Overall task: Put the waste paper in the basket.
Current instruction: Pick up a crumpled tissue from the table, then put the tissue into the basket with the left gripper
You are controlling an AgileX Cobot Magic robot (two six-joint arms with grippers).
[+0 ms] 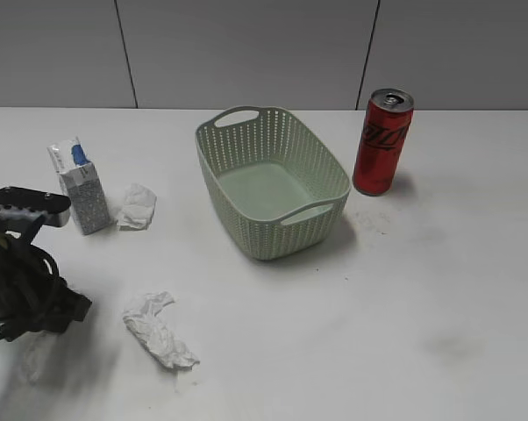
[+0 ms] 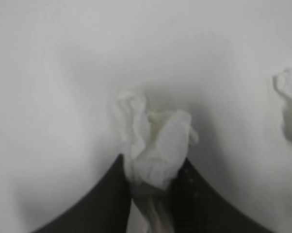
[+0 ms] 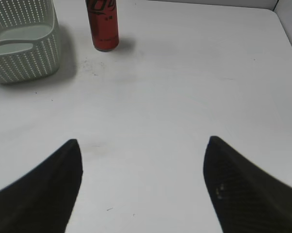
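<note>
The left arm (image 1: 23,281) hung low at the table's front-left corner, its gripper (image 2: 153,182) pinching a paper wad (image 2: 155,145); the right gripper (image 3: 143,170) gaped wide.

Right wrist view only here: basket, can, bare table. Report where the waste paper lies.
Observer: The first wad lies beside the upright carton, left of the basket.
Operator: Next one.
Observer: The second wad lies nearer the front, on its own.
Operator: Now the third.
Observer: The left wrist view shows the third wad pinched between the left fingers.
</note>
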